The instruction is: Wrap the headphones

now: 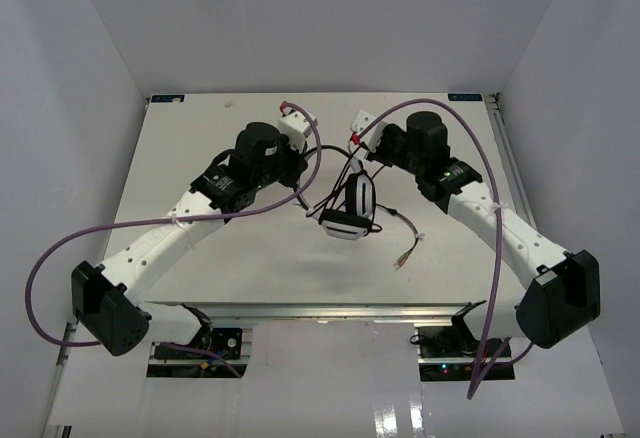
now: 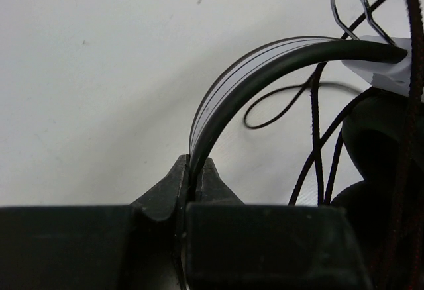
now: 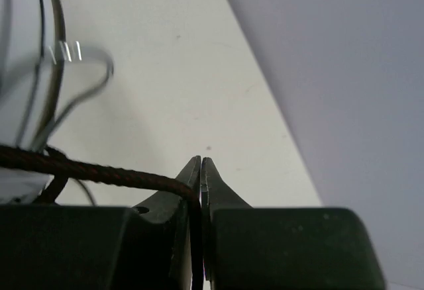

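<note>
The headphones (image 1: pixel 350 208) are mid-counter between the 2 arms, with the headband (image 2: pixel 232 85) grasped by the left hand (image 2: pixel 192 171). The right hand (image 3: pixel 201 164) is clenched on the black cord (image 3: pixel 99 171). With loose loops around the ear pads and the frayed end (image 1: pixel 405 255) trailing free, wrapping looks well underway and only a short tail of the cord is left to wind. The counter (image 1: pixel 220 248) is plain white, boxed in by pale walls (image 1: pixel 60 78)
</note>
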Motion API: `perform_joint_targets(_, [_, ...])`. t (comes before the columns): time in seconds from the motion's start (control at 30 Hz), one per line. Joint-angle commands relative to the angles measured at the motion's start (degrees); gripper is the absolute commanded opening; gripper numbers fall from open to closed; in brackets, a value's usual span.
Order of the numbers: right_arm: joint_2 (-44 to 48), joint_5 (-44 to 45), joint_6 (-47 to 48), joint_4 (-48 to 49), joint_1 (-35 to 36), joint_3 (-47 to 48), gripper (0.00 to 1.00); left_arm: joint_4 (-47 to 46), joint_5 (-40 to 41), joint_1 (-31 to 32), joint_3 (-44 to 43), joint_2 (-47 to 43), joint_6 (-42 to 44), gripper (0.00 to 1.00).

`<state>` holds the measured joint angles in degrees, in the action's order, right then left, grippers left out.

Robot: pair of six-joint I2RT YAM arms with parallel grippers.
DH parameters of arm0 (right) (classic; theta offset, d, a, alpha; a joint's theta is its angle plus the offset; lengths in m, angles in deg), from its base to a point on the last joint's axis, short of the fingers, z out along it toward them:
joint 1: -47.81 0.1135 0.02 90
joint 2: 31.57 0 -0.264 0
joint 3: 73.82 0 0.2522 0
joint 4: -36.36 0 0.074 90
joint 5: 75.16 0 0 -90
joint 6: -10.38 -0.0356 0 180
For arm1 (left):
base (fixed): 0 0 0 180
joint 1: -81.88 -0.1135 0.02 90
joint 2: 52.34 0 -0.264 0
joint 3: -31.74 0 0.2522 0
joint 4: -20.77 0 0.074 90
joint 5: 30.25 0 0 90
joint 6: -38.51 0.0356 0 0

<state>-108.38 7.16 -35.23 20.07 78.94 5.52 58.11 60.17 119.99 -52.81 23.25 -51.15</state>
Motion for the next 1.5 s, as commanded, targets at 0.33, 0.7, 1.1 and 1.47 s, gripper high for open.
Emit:
perform_joint_targets(0.33, [4.04,-31.78,-29.40,10.03,-14.43,-4.09,0.08,-0.48,1.77,-1.10,-13.23,-0.25,-13.36,0.00])
perform_joint_targets(0.7, [-8.13,-56.79,-85.89,76.60,-16.57,-22.15,0.19,-7.08,-2.91,-1.99,-24.20,2.00,-40.49,0.00])
perform_joint_targets(1.1, [-11.19,-55.20,-90.28,80.80,0.43,-19.09,0.29,-11.43,-3.27,-1.90,-36.42,11.18,-57.36,0.00])
perform_joint_targets(1.47, [1.59,-55.07,-63.46,50.86,4.65,-28.61,0.12,-3.52,24.40,-3.45,-41.52,7.62,-48.02,0.00])
